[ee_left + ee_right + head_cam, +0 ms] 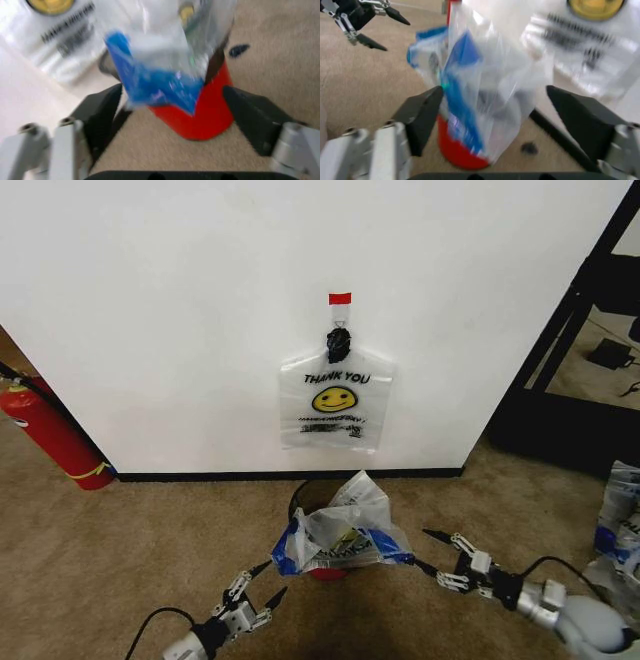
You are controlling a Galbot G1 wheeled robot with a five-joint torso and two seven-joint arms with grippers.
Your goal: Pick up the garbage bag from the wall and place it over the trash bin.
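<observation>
In your head view, the garbage bag (340,535) sits draped over the trash bin (327,572) on the carpet (130,550), just in front of the wall (180,310); a second bag printed "THANK YOU" (336,402) hangs from the black hook (339,343) under the red tape tab (340,298). Your left gripper (257,584) stands low to the left of the bin, jaws spread and holding nothing, its tips near the bag's blue edge but apart from it. Your right gripper (429,550) stands to the right of the bin, jaws likewise spread and empty, one tip close against the bag's corner; contact cannot be confirmed. In your left wrist view, the garbage bag (155,78) and the bin's red base (205,112) lie ahead between the wide-open fingers (102,112), not gripped. In your right wrist view, the garbage bag (480,90) fills the gap ahead of the open fingers (420,116), with the left gripper (382,30) beyond it.
</observation>
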